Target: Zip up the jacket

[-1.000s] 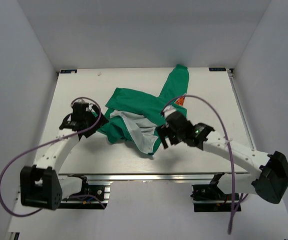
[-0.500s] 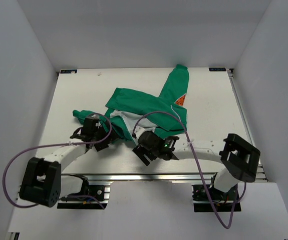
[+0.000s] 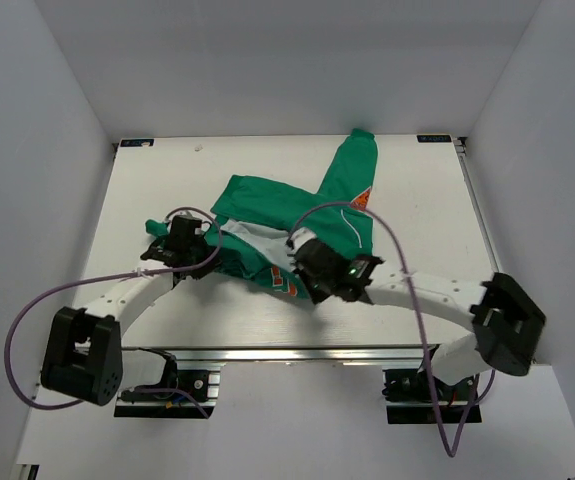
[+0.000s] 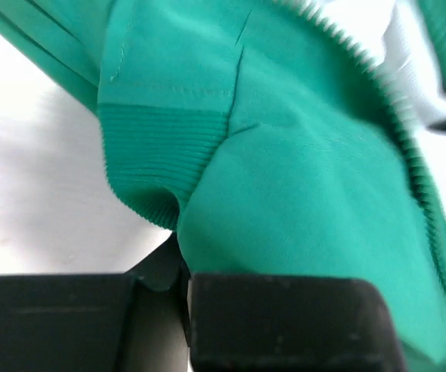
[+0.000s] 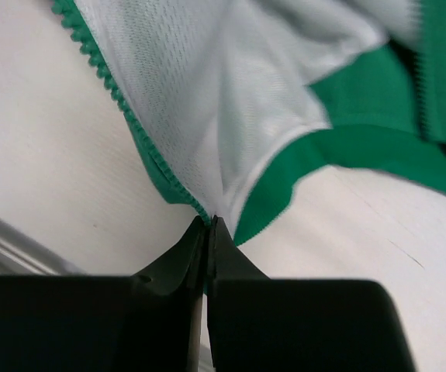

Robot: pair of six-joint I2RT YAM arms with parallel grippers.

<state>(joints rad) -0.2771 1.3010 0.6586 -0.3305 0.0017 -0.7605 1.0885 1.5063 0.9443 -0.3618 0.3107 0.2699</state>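
The green jacket lies crumpled in the middle of the white table, one sleeve reaching toward the back. An orange patch shows on the near front panel. My left gripper is at the jacket's left end, shut on green fabric beside the ribbed hem. Zipper teeth run along the right of that view. My right gripper is at the near front edge, shut on the zipper edge where the pale mesh lining meets green trim.
Bare table lies right of the jacket and behind it. Grey walls close in the left, back and right sides. A metal rail runs along the near edge. Purple cables loop from both arms.
Both grippers went from open to shut on the jacket. The right arm swung left to the near front edge. That front panel now lies turned over, showing an orange patch.
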